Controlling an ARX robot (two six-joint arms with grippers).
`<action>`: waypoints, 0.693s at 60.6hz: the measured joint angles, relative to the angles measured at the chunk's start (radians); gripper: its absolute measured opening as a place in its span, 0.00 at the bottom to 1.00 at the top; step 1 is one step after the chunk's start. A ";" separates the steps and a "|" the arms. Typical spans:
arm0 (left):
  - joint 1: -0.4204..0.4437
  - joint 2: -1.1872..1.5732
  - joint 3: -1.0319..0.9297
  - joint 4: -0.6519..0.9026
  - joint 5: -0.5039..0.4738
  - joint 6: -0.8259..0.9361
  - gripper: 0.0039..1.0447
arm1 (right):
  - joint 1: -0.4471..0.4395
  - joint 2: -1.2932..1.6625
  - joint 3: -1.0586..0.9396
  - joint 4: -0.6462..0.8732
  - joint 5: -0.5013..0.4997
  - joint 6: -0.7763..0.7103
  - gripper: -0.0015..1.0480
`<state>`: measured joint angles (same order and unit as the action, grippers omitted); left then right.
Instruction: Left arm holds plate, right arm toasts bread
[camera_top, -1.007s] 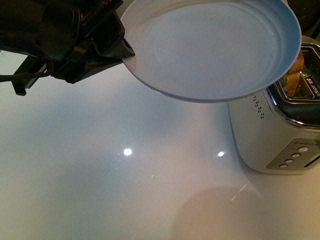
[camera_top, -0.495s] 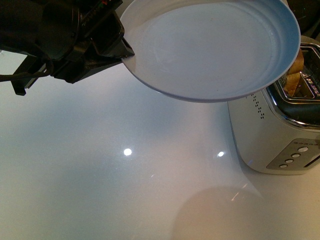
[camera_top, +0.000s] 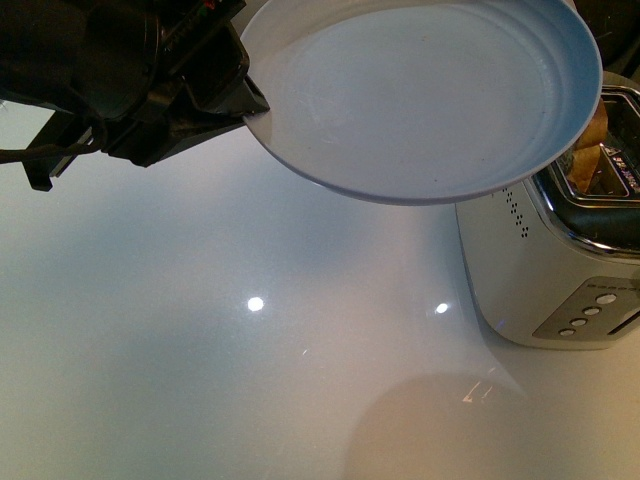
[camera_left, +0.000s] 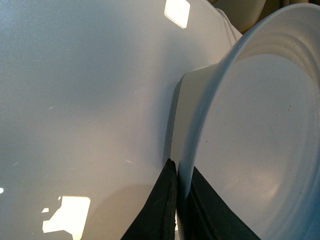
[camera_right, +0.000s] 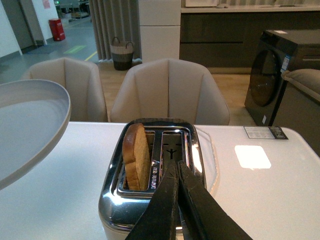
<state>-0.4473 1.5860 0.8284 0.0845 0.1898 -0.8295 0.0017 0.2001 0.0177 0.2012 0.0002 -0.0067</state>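
My left gripper (camera_top: 250, 105) is shut on the rim of the pale blue-grey plate (camera_top: 430, 90) and holds it tilted above the white table, next to the toaster. In the left wrist view the jaws pinch the plate's rim (camera_left: 186, 165). The bread (camera_right: 136, 156) stands upright in one slot of the chrome toaster (camera_right: 150, 200), its rounded top sticking out; its edge also shows in the front view (camera_top: 592, 135). My right gripper (camera_right: 176, 167) is shut and empty, just above the toaster's top beside the empty slot. The plate's edge shows in the right wrist view (camera_right: 30, 125).
The toaster (camera_top: 545, 270) stands at the table's right side with buttons on its front. The white glossy table (camera_top: 250, 330) spreads below the plate. Beige chairs (camera_right: 170, 90), a dark cabinet and a washing machine (camera_right: 280, 70) stand beyond the table.
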 joint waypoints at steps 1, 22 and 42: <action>0.000 0.000 0.000 0.000 0.000 0.000 0.03 | 0.000 -0.002 0.000 -0.002 0.000 0.000 0.02; -0.001 -0.001 0.000 0.000 0.001 0.000 0.03 | 0.000 -0.191 0.000 -0.198 0.001 0.000 0.02; -0.001 -0.001 0.001 0.000 0.000 0.000 0.03 | 0.000 -0.194 0.000 -0.200 0.002 0.000 0.49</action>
<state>-0.4480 1.5852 0.8295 0.0845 0.1894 -0.8295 0.0017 0.0063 0.0181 0.0017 0.0017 -0.0071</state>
